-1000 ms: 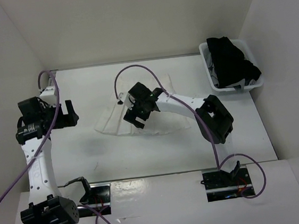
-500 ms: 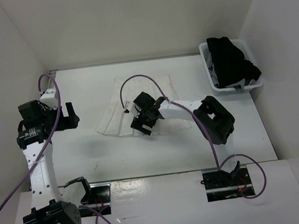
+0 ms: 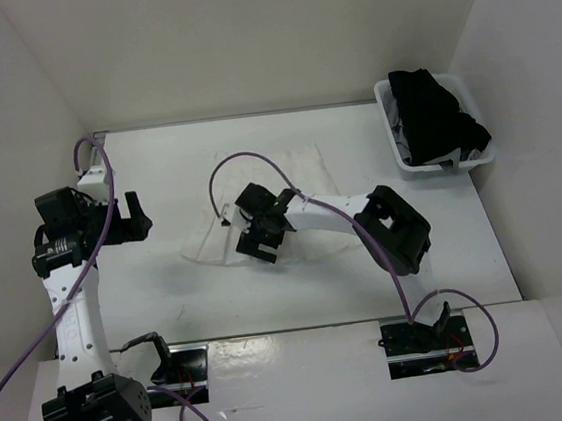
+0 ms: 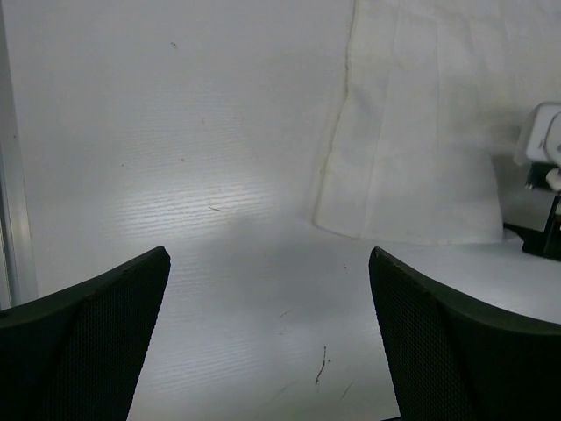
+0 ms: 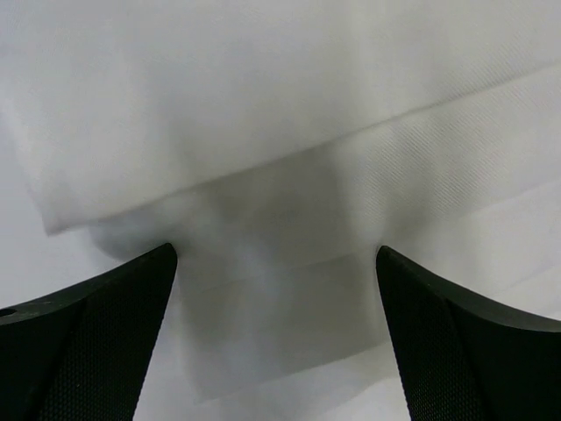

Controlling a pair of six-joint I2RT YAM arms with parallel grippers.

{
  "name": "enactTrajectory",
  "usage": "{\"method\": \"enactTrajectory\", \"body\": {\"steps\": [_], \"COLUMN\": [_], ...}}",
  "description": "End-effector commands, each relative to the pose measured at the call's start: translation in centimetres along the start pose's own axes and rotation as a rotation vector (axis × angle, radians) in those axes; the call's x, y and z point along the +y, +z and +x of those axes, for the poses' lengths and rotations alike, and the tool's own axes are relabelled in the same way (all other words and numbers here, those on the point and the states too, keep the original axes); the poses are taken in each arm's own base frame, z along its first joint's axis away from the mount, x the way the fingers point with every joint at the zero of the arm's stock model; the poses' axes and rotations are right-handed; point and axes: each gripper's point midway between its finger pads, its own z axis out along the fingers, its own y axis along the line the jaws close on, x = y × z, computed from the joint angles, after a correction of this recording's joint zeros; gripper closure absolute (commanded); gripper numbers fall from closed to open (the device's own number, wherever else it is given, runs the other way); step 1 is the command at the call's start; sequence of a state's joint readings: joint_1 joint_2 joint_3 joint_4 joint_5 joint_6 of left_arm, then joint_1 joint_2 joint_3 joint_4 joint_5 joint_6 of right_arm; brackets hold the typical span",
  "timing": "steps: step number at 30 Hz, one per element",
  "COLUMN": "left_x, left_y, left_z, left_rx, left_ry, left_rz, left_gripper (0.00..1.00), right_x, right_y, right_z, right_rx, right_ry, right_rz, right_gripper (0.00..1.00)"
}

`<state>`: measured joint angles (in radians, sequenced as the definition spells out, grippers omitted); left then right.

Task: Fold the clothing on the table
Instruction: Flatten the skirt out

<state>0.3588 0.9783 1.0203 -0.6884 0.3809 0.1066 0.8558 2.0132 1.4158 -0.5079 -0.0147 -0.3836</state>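
The skirt (image 3: 312,167) is lying spread mid-table (image 3: 270,292), toward the far edge, no clear fold showing (all still to do). The right gripper (image 5: 273,254) is hovering over the middle of its near edge, fingers wide, grasping nothing. The left gripper (image 4: 267,254) is hanging spread and empty by the left edge.

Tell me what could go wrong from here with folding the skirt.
The right gripper hangs open close over the skirt, where thin layers overlap; its fingers may pinch only one layer and fold it crooked.
The left gripper is open and apart from the skirt, so nothing pins it; a one-sided pull may drag the cloth along the table.
The right arm's purple cable loops over the fabric and might brush it.
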Motion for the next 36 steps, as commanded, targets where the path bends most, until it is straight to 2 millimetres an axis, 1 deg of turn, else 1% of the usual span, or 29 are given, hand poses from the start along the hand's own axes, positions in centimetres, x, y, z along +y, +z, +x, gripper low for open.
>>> {"method": "enactTrajectory", "body": {"steps": [1, 2, 3, 4, 5, 6, 7, 8, 9, 10, 11, 12, 13, 14, 16, 18, 19, 20, 21, 23, 25, 26, 27, 29, 30, 31, 32, 35, 36], "left_x": [-0.4, -0.4, -0.6, -0.6, -0.7, -1.1, -1.1, -1.3, -1.2, -1.4, -1.4, -1.4, -1.3, -1.2, -0.7, -0.6, -0.4, -0.4, -0.4, -0.3, -0.2, 0.0, 0.1, 0.0, 0.0, 0.0, 0.1, 0.3, 0.4], "left_y": [0.0, 0.0, 0.0, 0.0, 0.2, 0.2, 0.3, 0.2, 0.5, 0.3, 0.3, 0.3, 0.3, 0.3, 0.1, 0.1, 0.1, 0.1, 0.1, 0.5, 0.5, 0.6, 0.6, 0.4, 0.4, 0.6, 0.6, 0.8, 1.1], "left_z": [-0.4, -0.2, -0.3, -0.3, 0.1, 0.0, -0.2, -0.1, 0.1, -0.1, -0.1, -0.1, -0.1, -0.4, -0.6, -0.6, -0.6, -0.6, -0.6, -0.1, -0.1, 0.3, 0.1, 0.0, 0.0, 0.3, 0.1, 0.3, 0.5], "left_rx": [-0.021, -0.013, -0.015, -0.015, 0.001, 0.000, -0.001, 0.003, 0.014, 0.010, 0.010, 0.010, 0.012, 0.002, -0.009, -0.007, -0.005, -0.005, -0.005, 0.012, 0.014, 0.024, 0.016, 0.008, 0.007, 0.016, 0.008, 0.018, 0.029], "left_ry": [0.036, 0.032, 0.032, 0.032, 0.033, 0.038, 0.039, 0.044, 0.039, 0.048, 0.048, 0.048, 0.049, 0.043, 0.042, 0.033, 0.033, 0.024, 0.024, 0.016, 0.016, 0.012, 0.016, 0.020, 0.020, 0.016, 0.020, 0.007, 0.002], "left_rz": [0.036, 0.037, 0.046, 0.046, 0.059, 0.077, 0.077, 0.092, 0.094, 0.104, 0.104, 0.104, 0.095, 0.093, 0.055, 0.046, 0.032, 0.032, 0.032, 0.035, 0.026, 0.017, 0.016, 0.014, 0.014, 0.016, 0.014, 0.005, 0.007], "left_gripper": [0.00, 0.00, 0.00, 0.00, 0.00, 0.00, 0.00, 0.00, 0.00, 0.00, 0.00, 0.00, 0.00, 0.00, 0.00, 0.00, 0.00, 0.00, 0.00, 0.00, 0.00, 0.00, 0.00, 0.00, 0.00, 0.00, 0.00, 0.00, 0.00], "right_x": [5.1, 5.8, 5.7, 5.3, 5.4, 4.5, 3.9, 3.2, 2.9, 1.8, 0.8, 0.0, -1.9, -2.7, -4.3, -5.2, -4.8, -4.3, -4.1, -3.4, -3.6, -3.6, -3.7, -3.2, -3.4, -2.9, -2.8, -2.6, -2.5], "right_y": [-0.7, -1.5, -2.4, -4.5, -5.8, -7.2, -9.4, -10.9, -12.0, -13.4, -14.6, -15.5, -16.9, -17.3, -18.6, -17.8, -17.2, -16.1, -15.4, -12.5, -10.4, -9.2, -9.0, -8.1, -8.1, -8.0, -7.7, -7.6, -7.9], "right_z": [-1.0, -1.4, -1.7, -2.8, -2.9, -3.5, -4.4, -5.0, -5.4, -5.7, -6.4, -6.8, -7.5, -7.7, -9.0, -9.4, -9.8, -9.7, -10.0, -8.7, -6.8, -6.0, -5.5, -3.7, -3.3, -2.3, -1.7, -1.4, -1.5], "right_rx": [0.013, -0.010, -0.021, -0.066, -0.076, -0.105, -0.158, -0.169, -0.184, -0.207, -0.236, -0.260, -0.298, -0.310, -0.371, -0.376, -0.382, -0.360, -0.367, -0.307, -0.235, -0.201, -0.188, -0.119, -0.104, -0.067, -0.039, -0.005, -0.005], "right_ry": [-0.073, -0.073, -0.073, -0.085, -0.094, -0.096, -0.088, -0.090, -0.081, -0.071, -0.061, -0.051, -0.016, 0.016, 0.117, 0.209, 0.241, 0.306, 0.337, 0.418, 0.449, 0.455, 0.458, 0.467, 0.460, 0.464, 0.466, 0.483, 0.510], "right_rz": [-0.112, -0.150, -0.147, -0.133, -0.141, -0.124, -0.115, -0.105, -0.113, -0.101, -0.081, -0.063, -0.028, -0.014, 0.006, 0.006, -0.023, -0.059, -0.073, -0.100, -0.062, -0.052, -0.041, -0.037, -0.024, -0.032, -0.027, -0.035, -0.035], "right_gripper": [0.01, 0.01, 0.01, 0.01, 0.01, 0.01, 0.01, 0.01, 0.01, 0.01, 0.01, 0.01, 0.01, 0.01, 0.01, 0.01, 0.01, 0.01, 0.01, 0.01, 0.01, 0.01, 0.01, 0.01, 0.01, 0.01, 0.01, 0.01, 0.01]}}
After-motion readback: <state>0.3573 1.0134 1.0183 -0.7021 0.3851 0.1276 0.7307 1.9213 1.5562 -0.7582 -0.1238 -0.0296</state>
